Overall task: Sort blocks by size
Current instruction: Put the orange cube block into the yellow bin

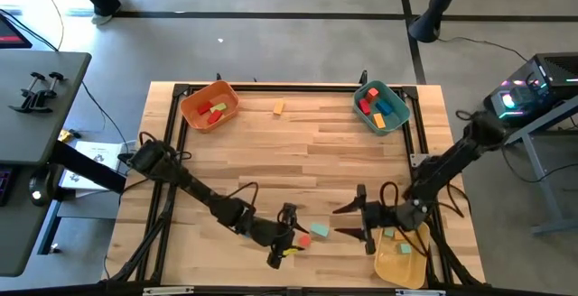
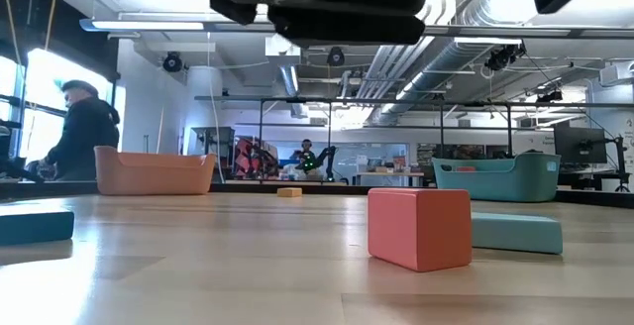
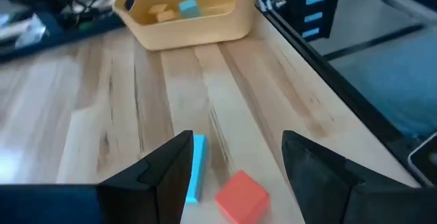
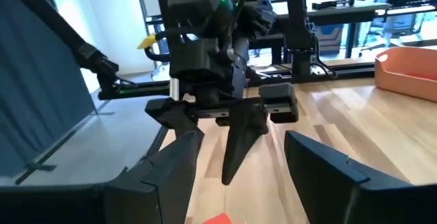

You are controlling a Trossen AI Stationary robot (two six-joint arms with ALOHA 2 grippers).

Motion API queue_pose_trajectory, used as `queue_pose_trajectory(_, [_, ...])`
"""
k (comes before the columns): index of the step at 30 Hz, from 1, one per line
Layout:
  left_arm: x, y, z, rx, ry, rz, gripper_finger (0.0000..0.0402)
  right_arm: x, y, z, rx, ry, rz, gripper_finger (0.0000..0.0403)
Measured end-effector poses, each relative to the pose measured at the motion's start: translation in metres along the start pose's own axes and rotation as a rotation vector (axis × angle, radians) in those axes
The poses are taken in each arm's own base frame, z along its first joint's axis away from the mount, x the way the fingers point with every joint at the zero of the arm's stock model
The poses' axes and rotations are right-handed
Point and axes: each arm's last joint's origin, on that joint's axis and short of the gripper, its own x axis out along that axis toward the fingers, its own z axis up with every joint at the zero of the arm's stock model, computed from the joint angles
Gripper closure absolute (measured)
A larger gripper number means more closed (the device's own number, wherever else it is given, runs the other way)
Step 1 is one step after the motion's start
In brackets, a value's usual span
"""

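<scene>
A salmon-red block and a teal block lie on the table near its front edge. My left gripper hovers open over them, with the red block between its fingers and the teal one beside one finger. The high view shows a small yellow tag on this gripper. Facing it from the right, my right gripper stands open and holds nothing. An orange block lies at the far edge. In the low view the red block stands in front of the teal block.
A yellow bin with a few blocks sits at the near right, under my right arm. An orange bin stands at the far left and a teal bin at the far right, both holding blocks. The table's middle is bare wood.
</scene>
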Motion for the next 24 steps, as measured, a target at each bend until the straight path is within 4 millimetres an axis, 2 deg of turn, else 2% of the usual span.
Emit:
queue_pose_trajectory(5, [0.005, -0.012, -0.01, -0.044, 0.026, -0.012, 0.019, 0.004, 0.012, -0.016, 0.011, -0.025, -0.008, 0.0185])
queue_pose_trajectory(9, [0.011, -0.018, -0.022, -0.035, 0.065, -0.024, 0.019, 0.007, 0.014, -0.023, 0.001, -0.016, -0.009, 0.0185])
queue_pose_trajectory(16, [0.025, 0.005, -0.031, -0.016, 0.087, -0.099, 0.019, 0.012, 0.009, -0.023, 0.006, -0.022, -0.031, 0.0185])
queue_pose_trajectory(21, [0.04, 0.015, -0.05, 0.147, 0.096, -0.241, 0.019, 0.013, 0.008, -0.022, 0.006, -0.02, -0.019, 0.0185])
queue_pose_trajectory(24, [0.047, 0.022, -0.059, 0.138, 0.103, -0.289, 0.019, 0.014, 0.007, -0.022, 0.007, -0.02, -0.018, 0.0185])
